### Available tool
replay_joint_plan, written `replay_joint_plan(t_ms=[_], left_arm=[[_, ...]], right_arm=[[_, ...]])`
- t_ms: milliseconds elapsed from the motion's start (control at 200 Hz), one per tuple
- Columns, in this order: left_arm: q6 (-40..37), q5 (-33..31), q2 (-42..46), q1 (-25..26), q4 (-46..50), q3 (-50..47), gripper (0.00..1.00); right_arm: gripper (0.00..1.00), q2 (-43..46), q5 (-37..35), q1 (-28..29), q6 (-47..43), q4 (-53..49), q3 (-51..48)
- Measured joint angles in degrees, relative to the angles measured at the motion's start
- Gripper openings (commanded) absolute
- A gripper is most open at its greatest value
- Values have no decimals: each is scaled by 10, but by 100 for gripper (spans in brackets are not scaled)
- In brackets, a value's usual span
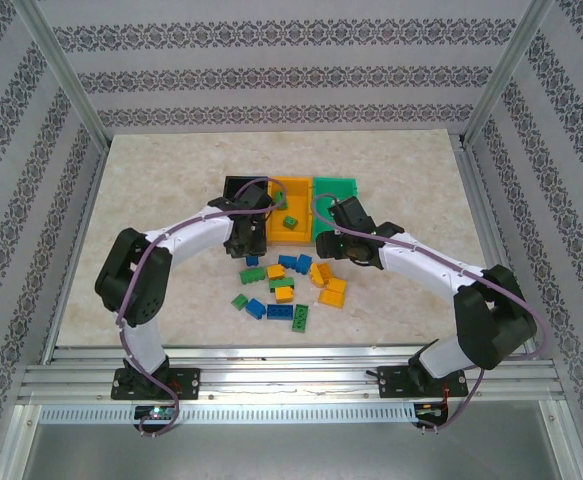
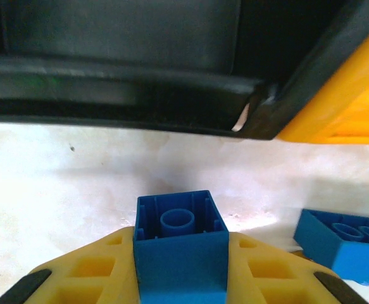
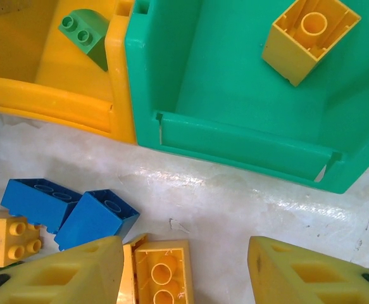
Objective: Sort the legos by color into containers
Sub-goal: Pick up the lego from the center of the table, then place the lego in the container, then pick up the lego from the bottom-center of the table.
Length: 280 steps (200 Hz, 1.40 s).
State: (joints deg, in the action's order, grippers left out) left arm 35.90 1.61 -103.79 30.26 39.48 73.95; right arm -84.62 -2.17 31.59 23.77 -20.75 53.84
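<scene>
Farthest left, the black bin [image 1: 239, 187] looks empty as far as we can see into it. Just short of its near wall, the left jaws are closed tight on a blue brick [image 2: 181, 231]; whether it has left the tabletop [image 1: 151, 200] we cannot tell, and we judge it bound for that bin. A second blue brick [image 2: 339, 244] lies to its right. Next comes the orange bin [image 1: 293, 185], hard against the black one, with two green bricks [image 3: 85, 30] inside. In front of the bins the loose pile [image 1: 286, 288] of blue, green and yellow bricks makes up most of the lot, so we reckon the sort barely begun. Over the pile's right end the right jaws stand partly open and grip nothing, a loose yellow brick [image 3: 161, 275] lying below between them. Rightmost, the green bin [image 3: 235, 139], touching the orange one, holds a binned yellow brick [image 3: 311, 35]. Each colour seems to have its bin, but nearly everything is left to move
</scene>
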Motion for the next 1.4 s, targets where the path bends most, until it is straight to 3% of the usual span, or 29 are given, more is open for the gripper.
replay_joint_plan(t_ms=[290, 460, 550, 709, 789, 1099, 1399], left_arm=[[-69, -59, 35, -13, 14, 84, 32], [-104, -61, 8, -63, 12, 142, 36], [-117, -56, -19, -89, 12, 163, 44], [-139, -28, -66, -111, 13, 180, 61], [-146, -10, -72, -111, 13, 181, 65], [-159, 67, -28, -118, -23, 128, 65], [-116, 166, 52, -178, -99, 15, 65]], right_arm=[[55, 21, -5, -8, 0, 0, -3], [55, 25, -6, -8, 1, 0, -7], [55, 32, -9, -8, 3, -1, -11], [55, 48, -11, -8, 7, -2, -22], [55, 51, -10, -9, 14, -2, -30], [55, 51, 26, -11, 23, -11, -67], [56, 58, 65, -11, 33, -37, -106]])
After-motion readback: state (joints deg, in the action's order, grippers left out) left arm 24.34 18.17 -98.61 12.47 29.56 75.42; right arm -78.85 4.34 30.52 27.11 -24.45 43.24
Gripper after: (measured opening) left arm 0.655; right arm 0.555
